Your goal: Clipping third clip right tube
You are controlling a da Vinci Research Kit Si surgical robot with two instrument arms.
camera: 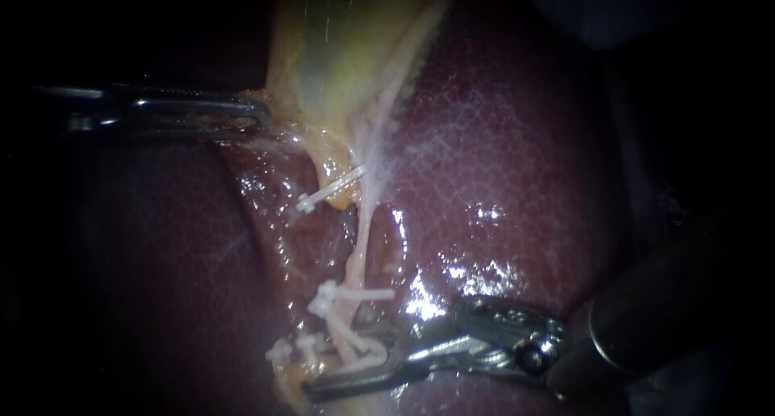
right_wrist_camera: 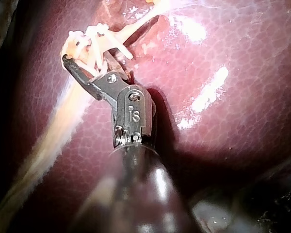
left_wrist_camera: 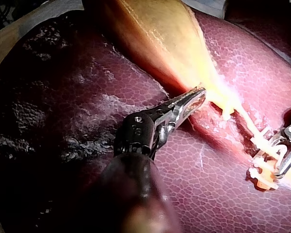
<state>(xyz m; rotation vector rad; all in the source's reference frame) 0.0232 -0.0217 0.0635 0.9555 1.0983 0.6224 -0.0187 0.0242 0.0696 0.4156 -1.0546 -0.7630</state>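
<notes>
The pale right tube (camera: 363, 238) runs down from the yellow gallbladder (camera: 347, 44) over the liver (camera: 517, 141). Two white clips (camera: 351, 293) cross its lower part. My right instrument (camera: 343, 366) comes in from the lower right. Its jaws straddle the tube just below those clips and are open, holding a white clip (camera: 359, 358) not yet closed. In the right wrist view the jaws (right_wrist_camera: 85, 60) sit among the clips (right_wrist_camera: 94, 39). My left instrument (camera: 258, 113) is shut on the gallbladder's lower edge and holds it to the left, as the left wrist view (left_wrist_camera: 199, 94) also shows.
A short stump to the left of the tube carries its own white clip (camera: 327, 191). Another white clip (camera: 282, 351) lies at the lower left by yellowish tissue. Wet, glistening liver surrounds the tubes, and dark liver (left_wrist_camera: 48, 97) lies beside my left shaft.
</notes>
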